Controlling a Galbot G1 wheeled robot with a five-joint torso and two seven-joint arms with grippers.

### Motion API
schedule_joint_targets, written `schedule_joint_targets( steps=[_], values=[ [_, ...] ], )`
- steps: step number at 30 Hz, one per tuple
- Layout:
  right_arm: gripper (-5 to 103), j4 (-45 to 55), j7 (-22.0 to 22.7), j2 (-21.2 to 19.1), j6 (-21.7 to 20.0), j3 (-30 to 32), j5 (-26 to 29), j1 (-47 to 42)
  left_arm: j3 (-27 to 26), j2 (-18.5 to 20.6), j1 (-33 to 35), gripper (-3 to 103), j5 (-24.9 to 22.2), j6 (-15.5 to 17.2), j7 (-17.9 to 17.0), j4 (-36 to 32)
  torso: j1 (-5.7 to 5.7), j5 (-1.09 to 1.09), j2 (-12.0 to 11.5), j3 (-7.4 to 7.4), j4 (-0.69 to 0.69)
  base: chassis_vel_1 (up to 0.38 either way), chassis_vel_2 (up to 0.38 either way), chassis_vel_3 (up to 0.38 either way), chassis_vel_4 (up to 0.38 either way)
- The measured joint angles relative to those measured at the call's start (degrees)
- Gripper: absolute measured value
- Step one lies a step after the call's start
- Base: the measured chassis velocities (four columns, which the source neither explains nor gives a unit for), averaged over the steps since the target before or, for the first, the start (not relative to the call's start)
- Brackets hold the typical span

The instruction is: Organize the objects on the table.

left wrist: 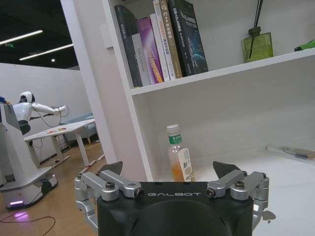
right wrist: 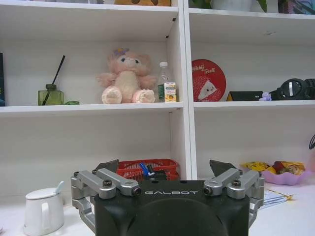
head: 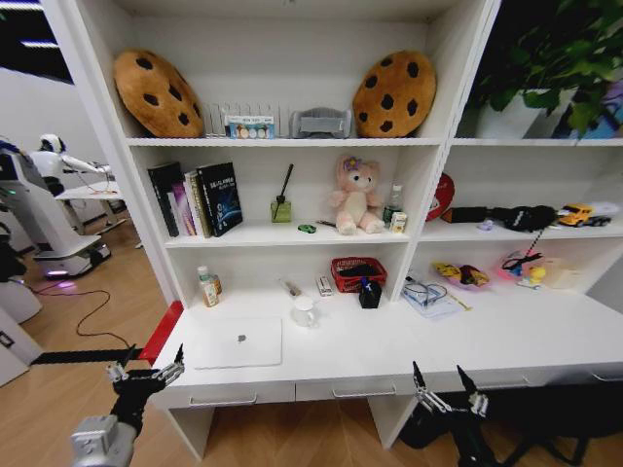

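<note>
On the long white table (head: 409, 336) a thin silver laptop (head: 238, 342) lies shut near the front left. Behind it stands a small bottle (head: 208, 288) with a white cap, which the left wrist view shows as the bottle (left wrist: 177, 157) by the shelf wall. A pen-like item (head: 290, 288), a white mug (head: 305, 311), a red basket (head: 357, 274) and yellow snack packets (head: 460, 274) sit along the back. My left gripper (head: 146, 370) hangs open and empty before the table's left front corner. My right gripper (head: 448, 389) is open and empty below the front edge, right of centre.
Shelves above the table hold books (head: 200, 199), a green diffuser (head: 281, 207), a pink teddy bear (head: 355, 195) and cookie cushions (head: 156, 92). Glasses on papers (head: 428, 295) lie at the back right. Another robot (head: 44, 209) stands far left on the wooden floor.
</note>
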Motion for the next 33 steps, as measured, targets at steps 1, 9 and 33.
schedule_joint_targets(
  steps=[1, 9, 33],
  values=[
    [100, 0.0, 0.0, 0.0, 0.0, 0.0, 0.0, 0.0, 0.0, 0.0, 0.0, 100, 0.0, 0.0, 0.0, 0.0, 0.0, 0.0, 0.0, 0.0, 0.0, 0.112, 0.119, -0.103, -0.133],
    [100, -0.2, 1.4, -0.2, 0.5, 0.0, -0.8, 0.5, 0.0, 0.0, 0.0, 100, 0.0, 0.0, 0.0, 0.0, 0.01, -0.03, 0.0, 0.0, 0.0, 0.17, 0.171, -0.165, -0.172],
    [100, -0.6, 1.7, -0.3, 1.8, 0.1, -1.1, -0.1, 0.0, 0.0, 0.0, 100, 0.0, 0.0, 0.0, 0.0, 0.01, 0.0, 0.0, 0.0, -0.01, 0.061, -0.028, -0.054, 0.022]
  ],
)
